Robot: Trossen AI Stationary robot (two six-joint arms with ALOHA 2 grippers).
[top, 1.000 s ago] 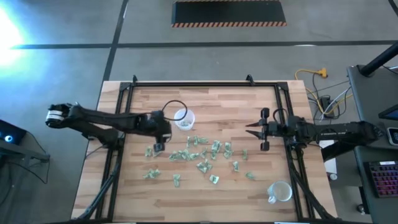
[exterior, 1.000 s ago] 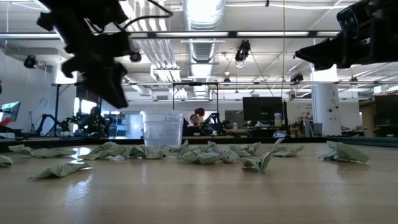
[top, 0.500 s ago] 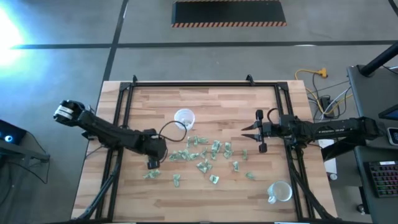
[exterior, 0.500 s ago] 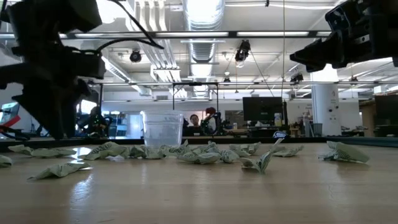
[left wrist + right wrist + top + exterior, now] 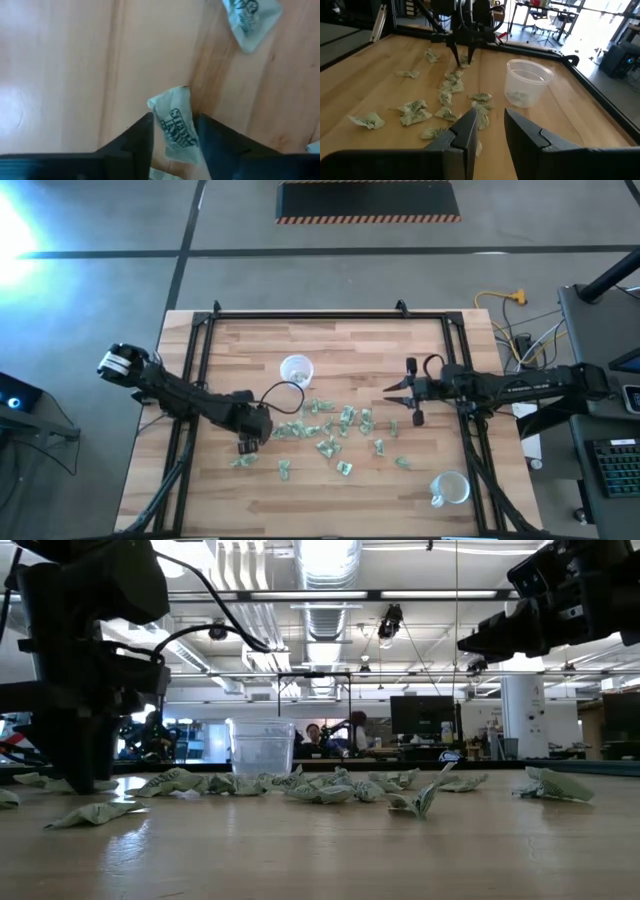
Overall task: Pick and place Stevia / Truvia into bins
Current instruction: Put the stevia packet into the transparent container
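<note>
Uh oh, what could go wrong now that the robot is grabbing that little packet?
The left hand is down on the table with a Stevia packet between its fingers. The packet is crumpled and sits at an angle, so it might slip out when lifted. The cup is a short way off, so the packet could drop on the way. Other packets lie close by, and the arm might knock them around.

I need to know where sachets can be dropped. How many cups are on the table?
2. One cup stands near the table's middle, just behind the sachet pile; the other cup sits at the front right corner. The overhead view shows the whole tabletop, so none seems hidden.
</note>
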